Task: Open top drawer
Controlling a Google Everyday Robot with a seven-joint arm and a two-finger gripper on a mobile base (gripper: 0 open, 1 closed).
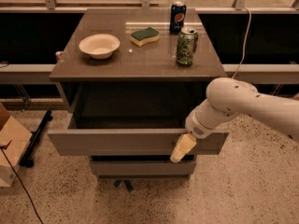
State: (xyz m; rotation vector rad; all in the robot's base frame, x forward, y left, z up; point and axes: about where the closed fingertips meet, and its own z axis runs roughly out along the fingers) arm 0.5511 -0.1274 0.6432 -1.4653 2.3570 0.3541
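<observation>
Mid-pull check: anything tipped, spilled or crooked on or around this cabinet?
Nothing stands out. The top drawer is pulled out and its front looks level, with the hand at the front's right end. On the cabinet top, the bowl and sponge lie flat, the blue can and green can stand upright, and no spill shows.

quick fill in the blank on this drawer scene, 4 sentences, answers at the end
1. The top drawer stands ____, its inside showing.
2. The gripper is at the ____ end of the drawer's front, in the camera view.
3. On the cabinet top, the bowl sits ____ of the sponge, in the camera view.
4. Behind the green can stands a second can, ____ in colour.

Missing words: open; right; left; blue
</observation>
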